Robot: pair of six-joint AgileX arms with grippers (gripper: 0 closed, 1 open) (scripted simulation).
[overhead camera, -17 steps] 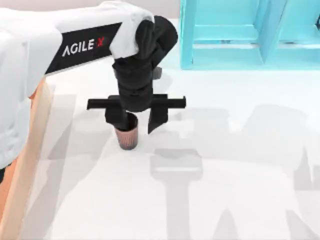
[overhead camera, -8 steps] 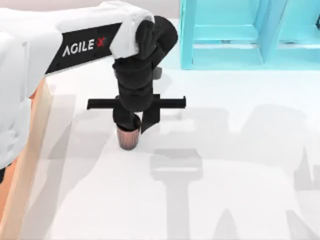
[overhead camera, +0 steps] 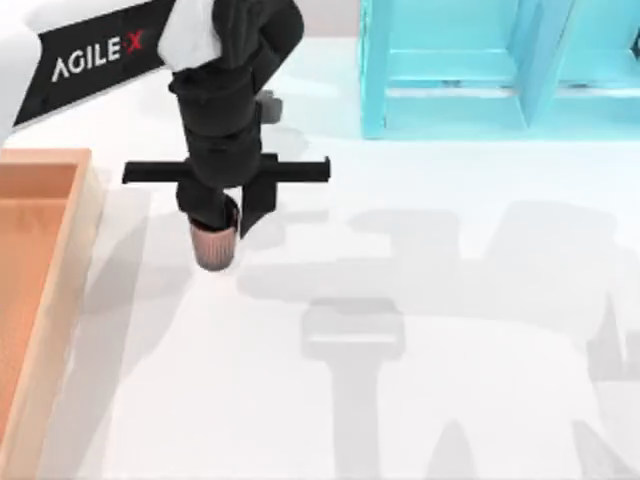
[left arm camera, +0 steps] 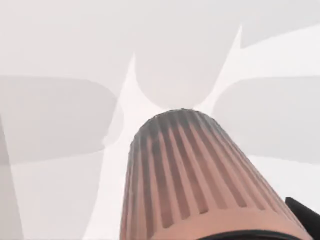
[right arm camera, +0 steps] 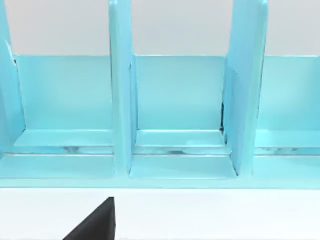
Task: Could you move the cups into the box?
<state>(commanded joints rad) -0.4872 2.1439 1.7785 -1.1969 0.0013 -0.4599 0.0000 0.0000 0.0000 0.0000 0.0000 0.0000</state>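
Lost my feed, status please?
Left gripper shut on ribbed cup, lifted, beside box. Path looks clear.

White left arm (overhead camera: 60, 50) with black "AGILE X" panel, black wrist, black crossbar, black fingers (overhead camera: 255, 205)

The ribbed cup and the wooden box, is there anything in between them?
No. In the top view, only bare white table lies between the ribbed cup, held by the left pincer, and the wooden box.
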